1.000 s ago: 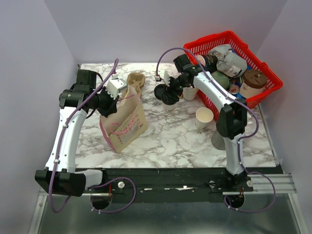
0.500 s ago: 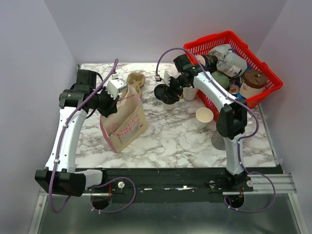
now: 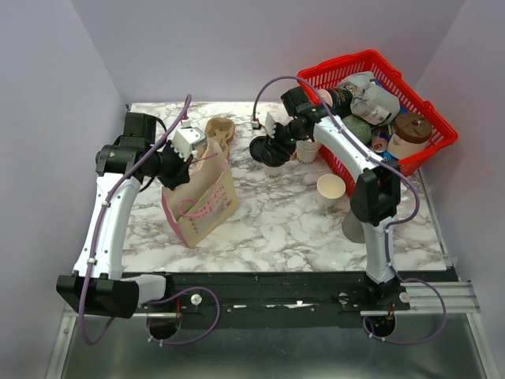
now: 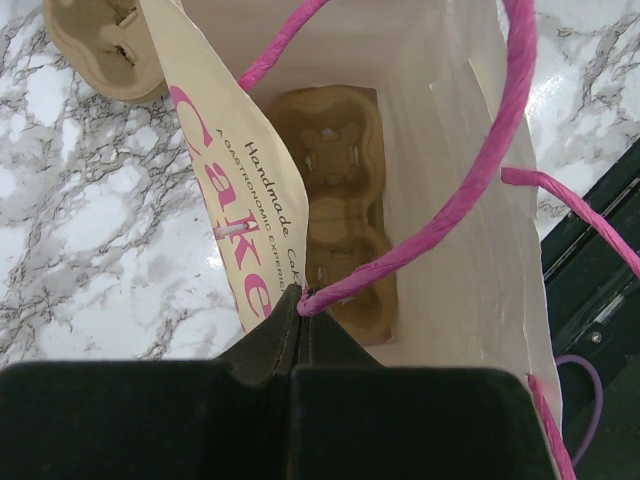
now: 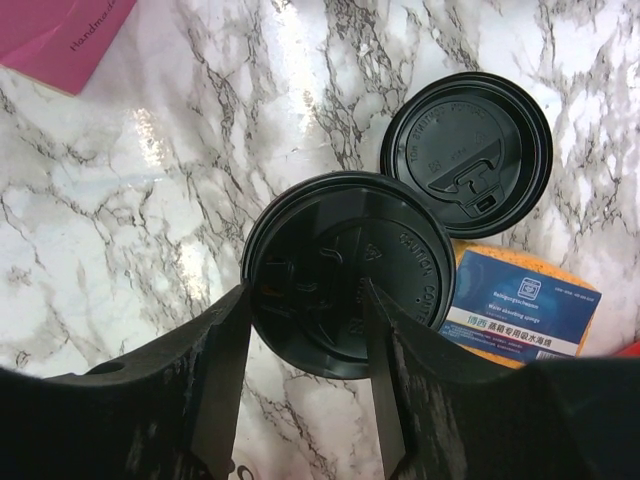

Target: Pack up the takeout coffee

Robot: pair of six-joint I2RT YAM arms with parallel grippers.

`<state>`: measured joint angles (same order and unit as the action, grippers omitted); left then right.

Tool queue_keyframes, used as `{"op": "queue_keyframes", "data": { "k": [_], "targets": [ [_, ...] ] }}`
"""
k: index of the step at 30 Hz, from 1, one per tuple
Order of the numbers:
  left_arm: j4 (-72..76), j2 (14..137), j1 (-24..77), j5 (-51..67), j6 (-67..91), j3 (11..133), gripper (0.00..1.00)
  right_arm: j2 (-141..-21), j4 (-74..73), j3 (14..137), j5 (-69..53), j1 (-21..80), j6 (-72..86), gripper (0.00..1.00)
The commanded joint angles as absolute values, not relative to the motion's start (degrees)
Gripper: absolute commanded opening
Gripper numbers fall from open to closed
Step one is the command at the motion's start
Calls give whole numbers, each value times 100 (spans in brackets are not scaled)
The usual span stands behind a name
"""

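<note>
We see the coffee cup [image 3: 272,167] standing upright on the marble surface [image 3: 276,217], toward its far middle. It is small and of white paper, capped by a round black lid [image 5: 335,255] that sits flat across its rim.

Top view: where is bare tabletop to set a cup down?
Bare marble between the paper bag and the lidless cup, out to the near edge. Crowded at back right: takeout coffee, spare lid, cup stack and red basket sit close together.
</note>
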<state>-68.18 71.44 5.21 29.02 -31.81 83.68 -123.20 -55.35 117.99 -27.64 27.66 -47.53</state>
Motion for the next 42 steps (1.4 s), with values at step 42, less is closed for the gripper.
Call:
{"op": "queue_keyframes", "data": {
  "k": [42],
  "targets": [
    [-6829,7321,492,3032,-3050,8517,0,-12480,-5062,11839,-2698,2751,-4386,78]
  ]
}}
